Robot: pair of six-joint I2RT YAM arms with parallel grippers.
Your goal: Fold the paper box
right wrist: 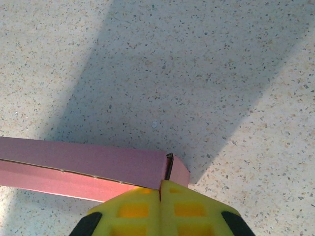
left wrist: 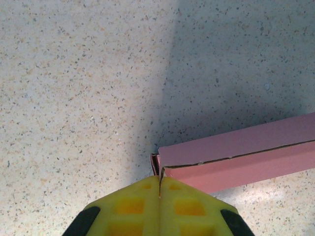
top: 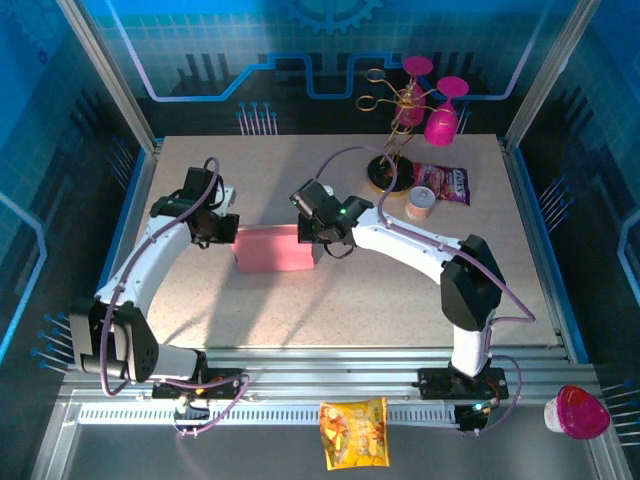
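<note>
The paper box (top: pixel 272 250) is a shallow pink rectangular box standing upright on the speckled table between the two arms. At its left end is my left gripper (top: pixel 228 232). In the left wrist view its yellow fingers (left wrist: pixel 133 206) meet, and my left gripper (left wrist: pixel 160 184) is shut on the thin end wall of the paper box (left wrist: pixel 236 152). At the right end is my right gripper (top: pixel 318 240). Seen from the right wrist, my right gripper (right wrist: pixel 161 186) is shut on that end wall of the paper box (right wrist: pixel 83 160).
A wire rack (top: pixel 392 130) with magenta goblets (top: pixel 440 122) stands at the back right. A printed pink snack bag (top: pixel 445 183) and a small can (top: pixel 421 203) lie beside it. A yellow snack bag (top: pixel 354 432) and a pink cup (top: pixel 578 412) sit below the table's near rail.
</note>
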